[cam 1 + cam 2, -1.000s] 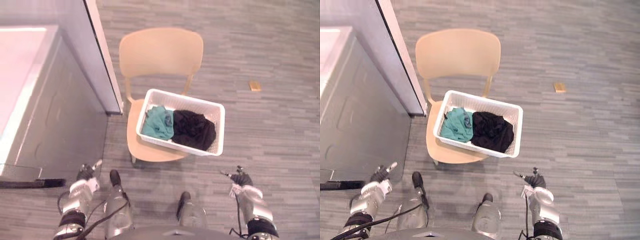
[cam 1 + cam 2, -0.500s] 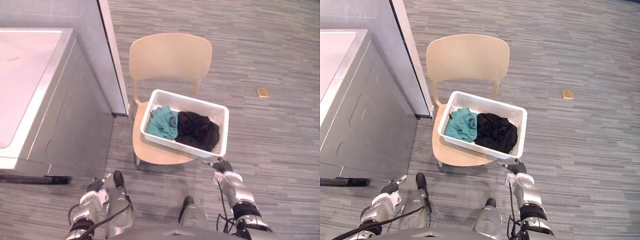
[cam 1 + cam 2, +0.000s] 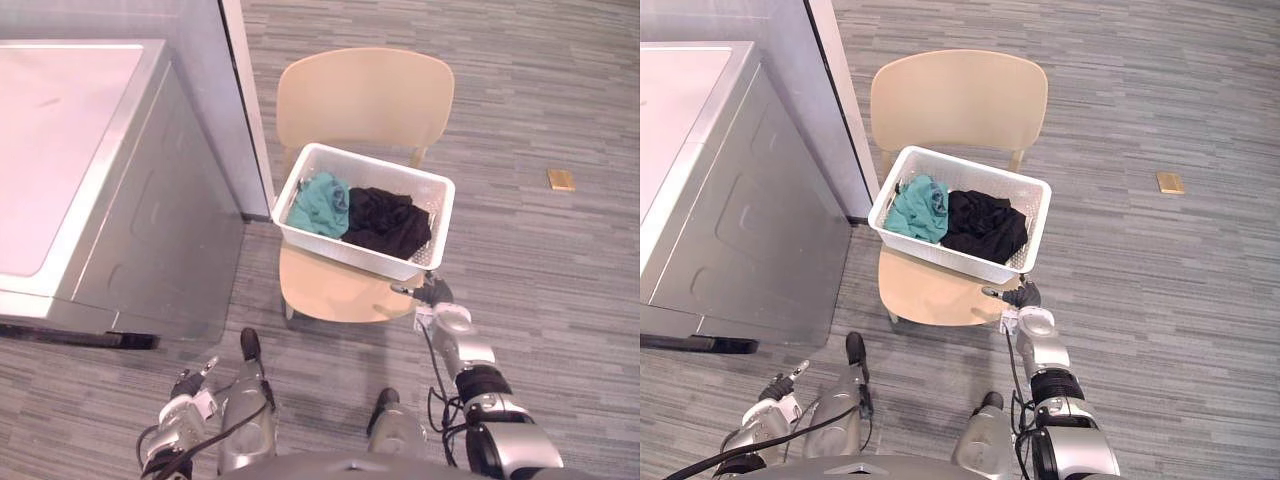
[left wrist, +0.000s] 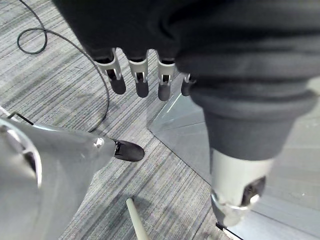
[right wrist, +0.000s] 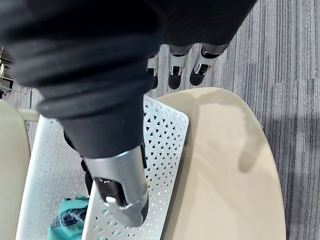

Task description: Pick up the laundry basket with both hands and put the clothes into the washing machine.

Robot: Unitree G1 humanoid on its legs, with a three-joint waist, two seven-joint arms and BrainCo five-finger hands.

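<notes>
Washing machine [image 3: 70, 150] to my left. Wooden chair [image 3: 365, 95] ahead, white laundry basket [image 3: 340, 250] on its seat, teal garment [image 3: 318, 203] and black garment [image 3: 388, 222] inside. My right hand [image 3: 430, 293] just beside basket's near right corner, over seat edge, fingers [image 5: 174, 78] straight, released, gripping nothing. My left hand [image 3: 192, 384] low, well apart from basket, fingers relaxed, empty.

Silver dark-tipped right hand [image 3: 1023, 296], fingers straight, hovers just beside the white perforated laundry basket [image 3: 940, 252]; left hand [image 3: 190, 386], fingers straight, hangs well apart.
</notes>
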